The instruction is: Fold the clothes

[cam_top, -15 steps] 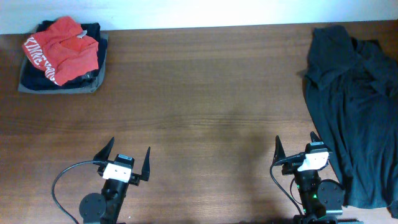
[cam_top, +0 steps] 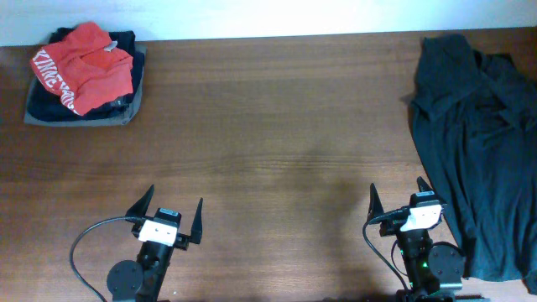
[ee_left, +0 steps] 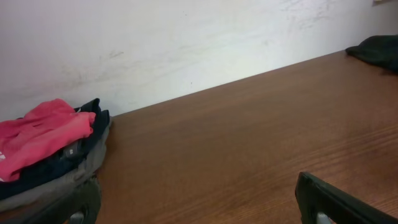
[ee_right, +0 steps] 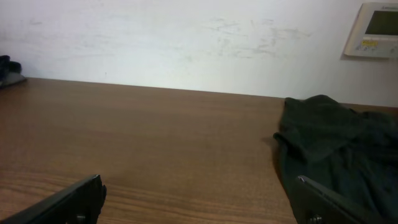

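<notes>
The dark teal-grey, crumpled soft T-shirt (cam_top: 474, 143) is spread unfolded along the right side of the brown wooden table (cam_top: 277, 143), from its far edge to its near edge. The right black two-finger pincer (cam_top: 398, 193) is set at the near edge, just left of the shirt's lower part. Its outer finger is seen just beside the cloth; whether the cloth is touched cannot be told. Its jaws are spread wide and nothing is held between them. The left black two-finger pincer (cam_top: 175, 201) is placed at the near edge too, well apart from that shirt, likewise gaping wide with nothing gripped. At the far left corner a small pile of folded garments (cam_top: 42, 102) is laid, well apart from both pincers. A crumpled red garment with white lettering (cam_top: 84, 67) is on top of dark ones, with a grey one underneath.
</notes>
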